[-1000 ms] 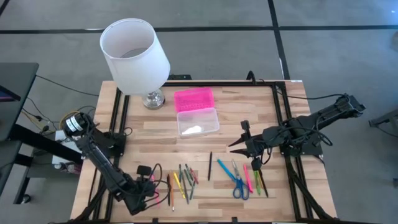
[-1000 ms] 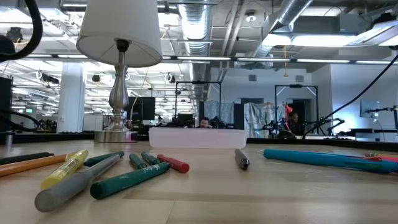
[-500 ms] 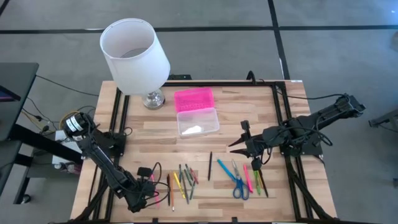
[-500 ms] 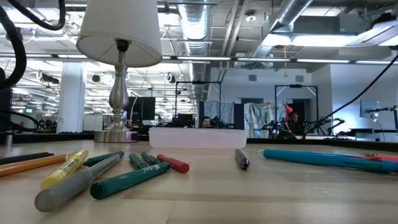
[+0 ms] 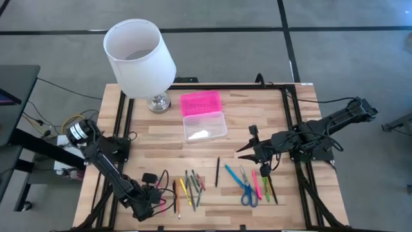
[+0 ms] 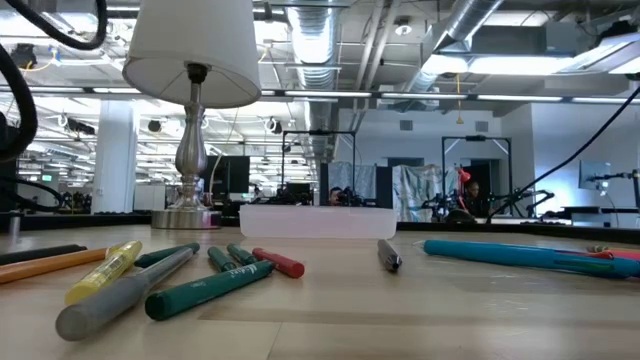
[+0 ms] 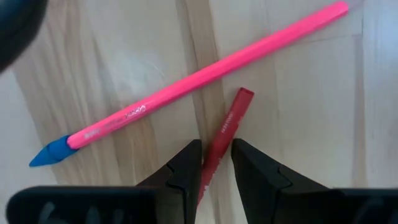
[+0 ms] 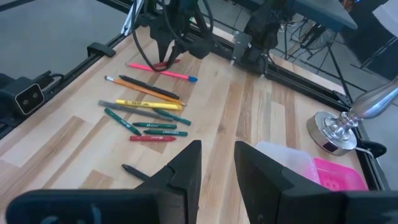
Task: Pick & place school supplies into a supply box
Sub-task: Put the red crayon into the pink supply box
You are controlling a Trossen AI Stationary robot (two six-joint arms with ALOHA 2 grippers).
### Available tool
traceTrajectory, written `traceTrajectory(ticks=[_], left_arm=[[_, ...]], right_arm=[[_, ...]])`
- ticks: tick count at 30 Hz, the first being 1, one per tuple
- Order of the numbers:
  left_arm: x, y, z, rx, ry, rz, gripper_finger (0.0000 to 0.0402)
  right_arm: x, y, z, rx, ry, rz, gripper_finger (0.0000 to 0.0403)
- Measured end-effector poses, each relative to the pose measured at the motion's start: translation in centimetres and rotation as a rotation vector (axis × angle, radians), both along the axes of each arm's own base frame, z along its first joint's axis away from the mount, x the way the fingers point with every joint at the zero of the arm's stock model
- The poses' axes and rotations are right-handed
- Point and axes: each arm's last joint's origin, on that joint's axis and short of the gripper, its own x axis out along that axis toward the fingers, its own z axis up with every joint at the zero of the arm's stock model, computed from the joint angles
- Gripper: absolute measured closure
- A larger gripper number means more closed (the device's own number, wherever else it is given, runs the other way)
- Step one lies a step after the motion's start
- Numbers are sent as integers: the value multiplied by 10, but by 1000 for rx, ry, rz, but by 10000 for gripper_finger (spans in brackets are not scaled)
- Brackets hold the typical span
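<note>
My left gripper [image 7: 216, 158] points down over the table's near left corner, its fingers standing on either side of a red pen [image 7: 235, 115] that lies beside a pink pencil [image 7: 205, 71]. The gap between the fingers is little wider than the pen. The right wrist view shows this gripper [image 8: 166, 57] above the pink pencil [image 8: 161, 70]. More pens and pencils [image 5: 190, 187] lie near it on the table. Blue-handled scissors [image 5: 248, 190] and other pens lie toward the right. The supply box [image 5: 205, 125] stands open with its pink lid [image 5: 200, 103] laid back. My right gripper [image 5: 243, 151] hangs open above the table's right part. My left gripper comes at the red pen from above, pointing down, with one finger [image 7: 186, 165] on each long side of the pen's near part [image 7: 214, 163]. I cannot tell whether the fingers touch the pen.
A lamp with a white shade [image 5: 138, 58] stands at the far left, its metal base [image 5: 158, 102] beside the box. A black pen [image 5: 217, 171] lies alone in the middle. Black frame rails [image 5: 293, 129] run along the table's sides.
My left gripper has gone down toward the table over the red pen and the pink pencil, still pointing down. Its finger gap looks the same. The pens and my right arm have kept still.
</note>
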Motion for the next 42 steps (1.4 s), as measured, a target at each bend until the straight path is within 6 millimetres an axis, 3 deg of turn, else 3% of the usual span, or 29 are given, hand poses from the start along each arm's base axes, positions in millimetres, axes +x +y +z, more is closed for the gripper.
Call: traceTrajectory(ticks=[17, 28, 42], left_arm=[[17, 24, 5, 5, 111, 187, 316], [17, 25, 5, 21, 119, 60, 387], [17, 25, 5, 14, 125, 84, 391]], right_arm=[[-7, 16, 0, -1, 1, 73, 310], [-9, 17, -3, 7, 32, 67, 310], [-9, 17, -3, 7, 32, 67, 310]])
